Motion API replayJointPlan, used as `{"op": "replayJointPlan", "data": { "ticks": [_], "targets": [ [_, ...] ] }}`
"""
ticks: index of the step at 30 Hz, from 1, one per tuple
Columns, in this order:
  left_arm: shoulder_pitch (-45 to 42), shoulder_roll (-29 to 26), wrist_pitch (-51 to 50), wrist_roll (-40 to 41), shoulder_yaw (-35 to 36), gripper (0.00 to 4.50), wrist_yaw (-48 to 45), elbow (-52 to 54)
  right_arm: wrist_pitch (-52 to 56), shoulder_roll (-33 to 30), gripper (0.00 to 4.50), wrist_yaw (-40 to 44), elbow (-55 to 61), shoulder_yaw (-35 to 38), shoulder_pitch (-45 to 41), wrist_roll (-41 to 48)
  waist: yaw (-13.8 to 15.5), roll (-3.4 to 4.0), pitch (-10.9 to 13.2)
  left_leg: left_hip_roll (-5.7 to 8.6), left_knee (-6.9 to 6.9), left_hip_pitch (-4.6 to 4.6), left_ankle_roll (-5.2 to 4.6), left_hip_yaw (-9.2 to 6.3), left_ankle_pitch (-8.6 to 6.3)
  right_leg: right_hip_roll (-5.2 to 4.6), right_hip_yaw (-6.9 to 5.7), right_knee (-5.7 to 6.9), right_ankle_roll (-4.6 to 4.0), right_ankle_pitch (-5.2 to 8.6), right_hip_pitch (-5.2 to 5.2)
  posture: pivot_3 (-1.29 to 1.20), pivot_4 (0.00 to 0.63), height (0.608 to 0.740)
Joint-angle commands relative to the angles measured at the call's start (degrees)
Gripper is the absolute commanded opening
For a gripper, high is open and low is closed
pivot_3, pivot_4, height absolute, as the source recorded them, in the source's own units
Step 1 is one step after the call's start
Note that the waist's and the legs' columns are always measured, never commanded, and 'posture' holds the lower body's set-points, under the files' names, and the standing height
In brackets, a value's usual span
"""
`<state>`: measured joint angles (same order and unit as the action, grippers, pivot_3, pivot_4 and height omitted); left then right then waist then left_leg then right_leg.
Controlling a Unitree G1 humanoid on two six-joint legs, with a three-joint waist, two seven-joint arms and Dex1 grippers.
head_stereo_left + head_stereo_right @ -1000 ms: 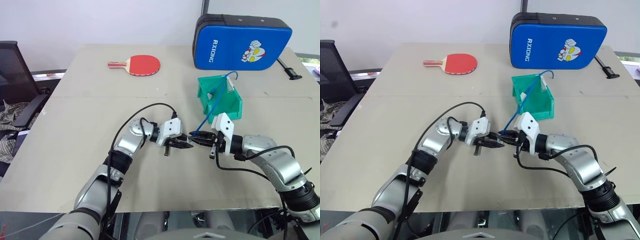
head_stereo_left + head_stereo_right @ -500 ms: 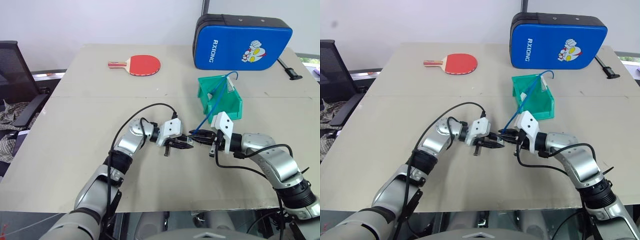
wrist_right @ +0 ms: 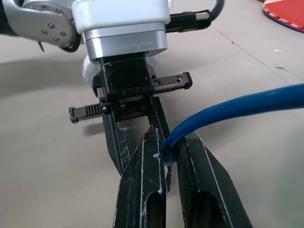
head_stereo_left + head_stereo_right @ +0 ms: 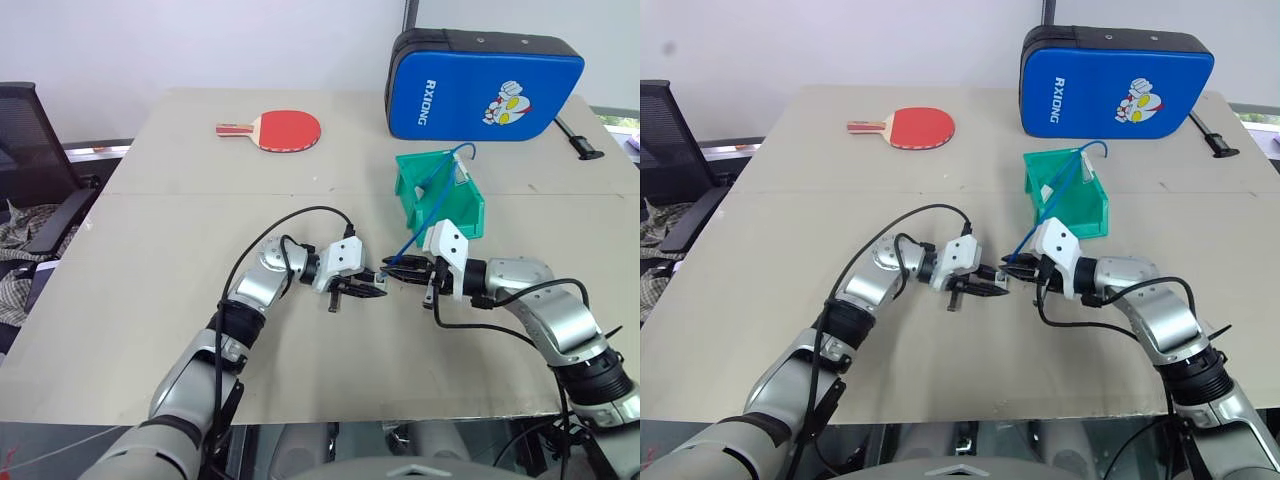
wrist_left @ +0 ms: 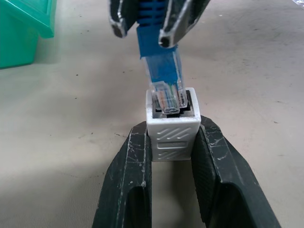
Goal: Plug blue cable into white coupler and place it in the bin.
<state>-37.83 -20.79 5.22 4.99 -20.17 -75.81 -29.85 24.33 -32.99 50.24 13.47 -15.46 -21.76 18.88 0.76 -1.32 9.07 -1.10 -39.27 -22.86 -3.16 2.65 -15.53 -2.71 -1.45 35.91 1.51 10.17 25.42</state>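
White coupler: the white coupler [image 5: 172,127] sits clamped between the two fingers of the left claw [image 5: 172,156], socket facing outward; my guess is this keeps the opening square to the plug coming at it.
Blue cable: the blue cable [image 4: 432,195] has its near plug end pinched in the right claw [image 3: 166,159], whose fingers are shut on the boot just behind the clear plug [image 5: 166,95], presumably so the tip stays stiff enough to push.
Plug and socket: in the left wrist view the clear plug tip stands at the coupler's socket mouth, tilted a little and only partly in; I judge it not seated yet.
Landmark, the bin: the green bin [image 4: 467,215] stands on the desk [image 4: 150,260]; both claws meet just in front of the bin's near side, above the desk surface.
Cable run: from the right claw the cable rises back into the bin and loops over its far rim.
Other things: a red paddle [image 4: 286,129] lies well beyond the bin to the robot's left; a blue padded case [image 4: 483,84] stands just behind the bin.
Hard to make out: the far plug end inside the bin is not clear, and whether the plug's latch has caught cannot be told.
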Motion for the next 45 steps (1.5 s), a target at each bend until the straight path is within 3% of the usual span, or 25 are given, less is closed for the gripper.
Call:
{"op": "replayJointPlan", "data": {
  "ticks": [1, 10, 17, 22, 26, 32, 34, 35, 39, 45],
  "targets": [
    [-0.19, 0.61, 0.95, 0.10, 0.14, 0.55, -0.65, 0.78, 0.40, -1.77, 0.00, 1.65, -1.00, -2.29, -1.48, -3.97, 0.01, 0.00, 0.00, 0.00, 0.00, 0.00, 0.00, 0.00, 0.00, 0.00, 0.00, 0.00, 0.00, 0.00, 0.00, 0.00, 0.150, 0.731],
    [0.47, 0.78, 0.21, 0.24, 0.61, 0.55, 0.15, 1.95, 2.11, -1.25, 0.00, 3.03, -0.62, -10.91, -4.55, -11.69, -0.02, -0.01, -0.06, 0.00, -0.01, 0.04, 0.00, 0.00, 0.00, 0.00, 0.00, 0.03, -0.01, 0.00, -0.01, 0.00, 0.150, 0.731],
    [0.77, 1.13, -0.49, 0.39, 0.77, 0.55, 0.62, 2.88, 3.82, -2.87, 0.00, 6.01, -3.79, -14.27, -2.06, -14.77, -0.03, 0.00, -0.22, -0.04, 0.00, 0.34, 0.00, -0.05, 0.00, 0.00, -0.05, 0.03, -0.07, 0.22, -0.27, 0.00, 0.150, 0.731],
    [1.05, 1.05, -0.95, 0.47, 0.99, 0.55, 0.88, 3.41, 2.20, -2.23, 0.00, 4.76, -5.22, -13.90, -0.17, -15.58, -0.02, 0.01, -0.60, -0.05, 0.01, 0.51, 0.00, -0.05, 0.00, 0.00, -0.06, 0.01, -0.07, 0.24, -0.43, 0.00, 0.150, 0.731],
    [1.36, 1.24, -1.89, 0.86, 1.41, 0.55, 1.47, 4.63, 0.33, 2.14, 0.00, 0.24, -8.11, -8.54, -0.01, -13.52, -0.17, -0.09, -0.73, -0.09, 0.05, 0.69, 0.00, -0.04, 0.00, 0.02, -0.06, 0.00, -0.07, 0.25, -0.58, 0.00, 0.150, 0.731],
    [1.47, 1.44, -5.16, 2.38, 2.26, 0.55, 1.04, 5.47, -0.09, 2.21, 0.00, 1.61, -6.80, -6.86, 1.35, -12.71, -0.11, -0.08, -0.73, -0.12, 0.06, 0.87, 0.00, -0.03, 0.00, 0.02, -0.05, 0.03, -0.06, 0.25, -0.70, 0.00, 0.150, 0.731],
    [1.66, 1.27, -6.37, 2.73, 2.96, 1.66, 1.80, 6.68, 0.31, 2.48, 0.00, 1.26, -6.17, -6.31, 1.47, -12.34, -0.11, -0.08, -0.73, -0.12, 0.07, 0.84, 0.00, -0.02, 0.00, 0.02, -0.05, 0.02, -0.06, 0.25, -0.69, 0.00, 0.150, 0.731],
    [1.84, 1.09, -7.07, 2.95, 3.36, 1.91, 2.13, 7.48, 0.69, 2.74, 0.00, 0.95, -5.63, -5.72, 1.59, -11.74, -0.08, -0.08, -0.73, -0.12, 0.07, 0.83, 0.00, -0.02, -0.01, 0.02, -0.05, 0.01, -0.06, 0.25, -0.69, 0.00, 0.150, 0.731],
    [5.22, -2.25, -11.45, 5.83, 4.97, 3.74, 1.21, 14.54, 4.99, 4.29, 0.00, -0.49, 0.51, 0.40, 2.44, -5.09, -0.16, -0.07, -0.72, -0.12, 0.07, 0.80, 0.00, -0.03, -0.01, 0.00, -0.04, -0.01, -0.07, 0.25, -0.68, 0.00, 0.150, 0.731],
    [14.68, -5.02, -18.08, 12.85, 14.01, 3.74, 9.26, 29.35, 17.24, 2.92, 0.00, -4.64, 14.81, 17.67, 0.56, 11.11, -0.17, 0.27, -0.42, -0.16, 0.11, 0.47, 0.01, -0.02, -0.01, -0.09, -0.03, 0.01, -0.11, 0.22, -0.32, 0.00, 0.150, 0.731]
  ]
}}
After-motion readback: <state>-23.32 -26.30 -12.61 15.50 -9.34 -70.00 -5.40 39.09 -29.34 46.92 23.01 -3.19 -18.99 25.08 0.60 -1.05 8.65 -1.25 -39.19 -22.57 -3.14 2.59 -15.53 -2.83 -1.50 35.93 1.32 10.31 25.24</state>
